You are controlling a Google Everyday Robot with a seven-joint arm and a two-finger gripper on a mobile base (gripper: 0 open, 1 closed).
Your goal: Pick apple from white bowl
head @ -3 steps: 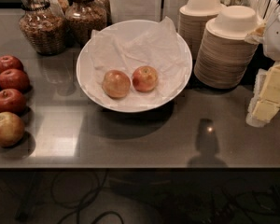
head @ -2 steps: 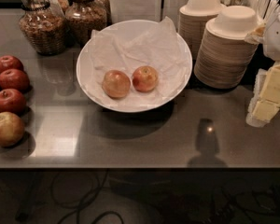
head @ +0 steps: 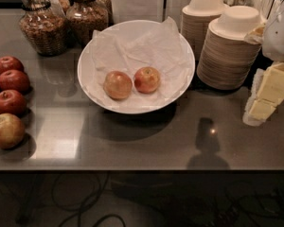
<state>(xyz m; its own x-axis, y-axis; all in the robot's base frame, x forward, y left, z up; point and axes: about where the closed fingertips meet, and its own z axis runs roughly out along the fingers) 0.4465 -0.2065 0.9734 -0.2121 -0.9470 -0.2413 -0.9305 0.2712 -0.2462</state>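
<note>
The white bowl (head: 180,46), wide and lined with crumpled white paper, stands at the middle back of the dark table. Two apples lie in it side by side. The apple (head: 118,84), yellowish-orange with a reddish blush, is on the left. A smaller, pinker-red apple (head: 147,79) is just to its right. My gripper (head: 259,109), pale yellow under a white housing, hangs at the right edge of the view, well above the table. It is to the right of the bowl, apart from it, and holds nothing that I can see.
Two stacks of beige disposable bowls (head: 229,51) stand between the white bowl and the gripper. Several dark red apples (head: 9,100) and one paler apple (head: 6,130) lie at the left edge. Glass jars (head: 40,25) stand at the back left.
</note>
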